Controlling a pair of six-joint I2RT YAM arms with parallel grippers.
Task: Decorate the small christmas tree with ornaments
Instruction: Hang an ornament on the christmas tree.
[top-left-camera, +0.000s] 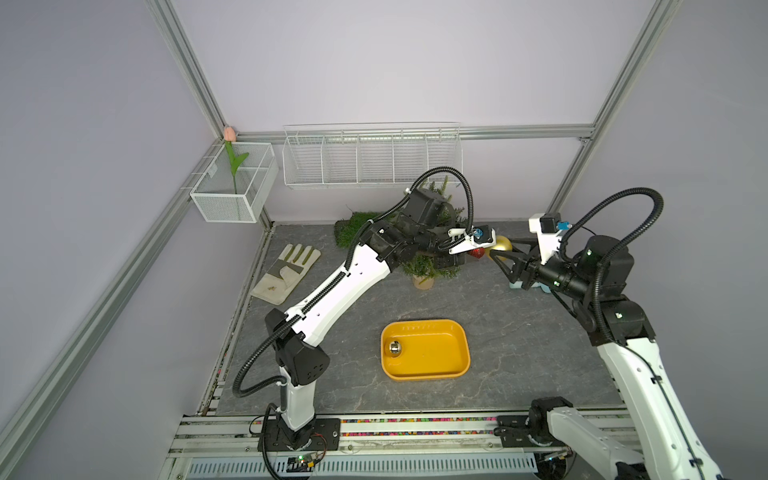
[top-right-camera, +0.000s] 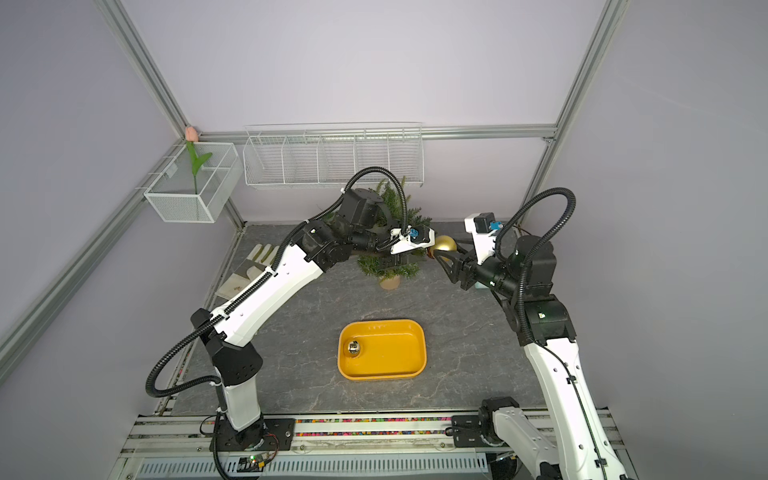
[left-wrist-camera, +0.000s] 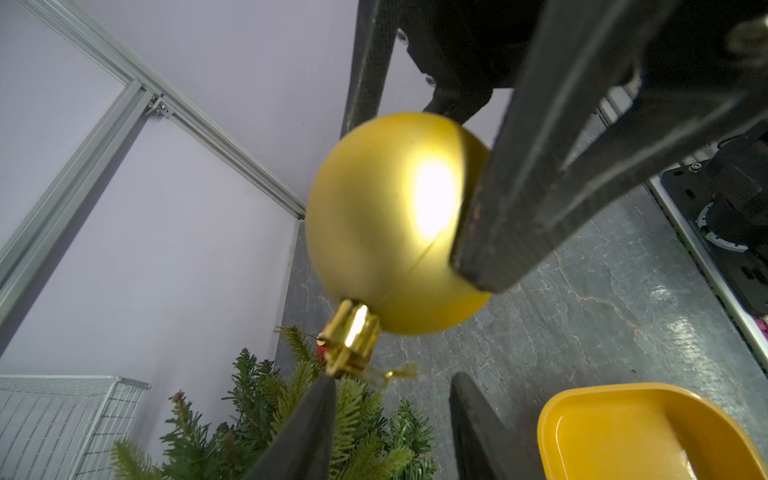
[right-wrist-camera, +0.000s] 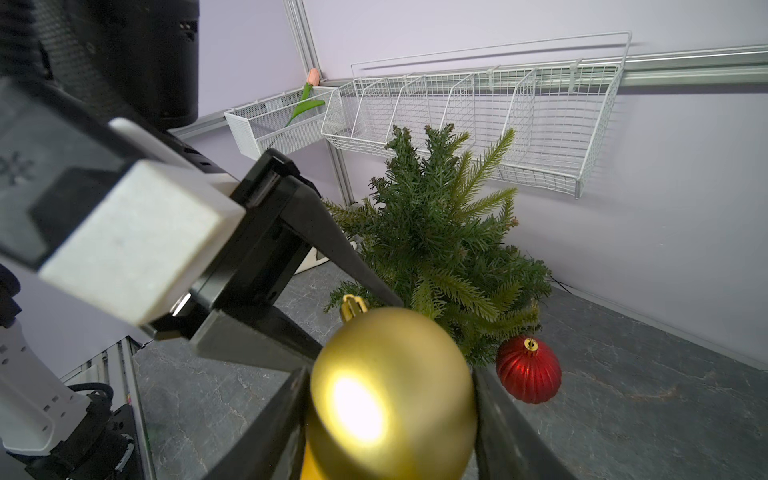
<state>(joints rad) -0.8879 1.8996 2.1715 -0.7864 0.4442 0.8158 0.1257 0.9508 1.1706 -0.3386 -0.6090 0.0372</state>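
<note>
Lilac walls close off a grey stone-patterned bench (top-left-camera: 519, 332), and the small christmas tree (right-wrist-camera: 436, 232) stands upright near its back edge, partly hidden by the left arm in both top views. Just beside the tree the right gripper (right-wrist-camera: 390, 374) holds the matte gold ornament (right-wrist-camera: 390, 395), its fingers pressed on opposite sides of the ball and the cap pointing toward the branches. From the tree's side the left gripper (left-wrist-camera: 392, 380) faces it with fingers apart and nothing clamped; the ornament's gold cap and thread loop sit right at its fingertips (whether they touch I cannot tell). At the tree's lowest branches is the red ribbed ornament (right-wrist-camera: 528, 370), cap up; whether it hangs or rests on the bench, the views do not settle. Well apart from the tree, the shiny ornament (top-left-camera: 395, 348) lies in the left end of a yellow tray (top-left-camera: 436, 353) in the middle of the bench. A work glove (top-left-camera: 286, 270) lies flat near the left edge, and a white wire rack (top-left-camera: 374, 162) hangs on the back wall
</note>
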